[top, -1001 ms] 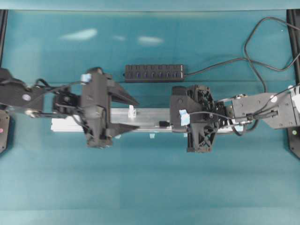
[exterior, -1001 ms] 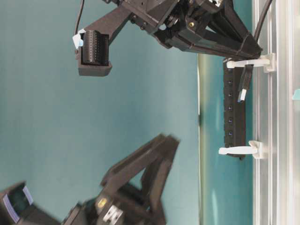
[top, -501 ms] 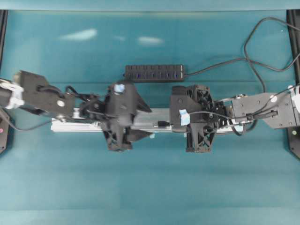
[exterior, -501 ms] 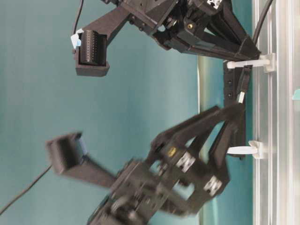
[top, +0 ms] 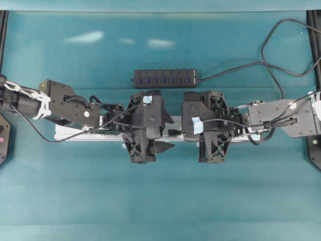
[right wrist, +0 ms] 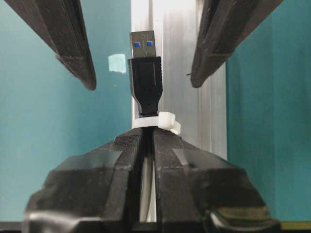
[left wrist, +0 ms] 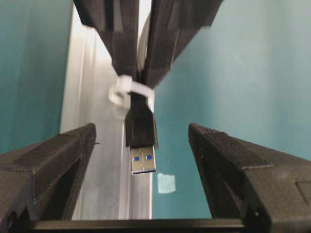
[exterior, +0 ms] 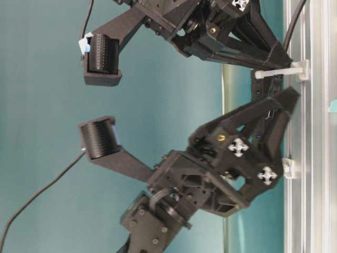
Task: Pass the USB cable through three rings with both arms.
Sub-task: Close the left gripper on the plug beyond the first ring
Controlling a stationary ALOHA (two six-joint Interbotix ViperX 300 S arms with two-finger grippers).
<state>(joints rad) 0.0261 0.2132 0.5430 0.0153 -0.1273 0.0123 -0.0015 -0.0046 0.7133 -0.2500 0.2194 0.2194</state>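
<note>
From overhead, the silver rail (top: 90,134) lies left to right across the middle of the teal table (top: 160,201), mostly covered by the two arms. Just beyond it lies a black hub bar (top: 165,78). The left gripper (top: 163,134) and the right gripper (top: 186,131) face each other over the rail, and the black plug of the USB cable (top: 174,133) shows in the narrow space between them.

At table level (this view is turned on its side, with the rail running down the right edge) the right gripper's jaws are pressed together at one white ring (exterior: 279,70). The left gripper's spread jaws reach to just beside that ring, and a second ring (exterior: 287,167) sits on the rail partly behind the left gripper.

Through the left wrist camera, the left gripper's jaws stand wide apart with the plug (left wrist: 141,135) between them, touching neither. The plug sticks out through a ring (left wrist: 127,90), its metal tip pointing at the camera. A pale tape bit (left wrist: 166,183) lies on the table nearby.

Through the right wrist camera, the right gripper's fingers (right wrist: 116,160) are clamped tight on the cable just behind the ring (right wrist: 158,120), with the plug already past the ring.
</note>
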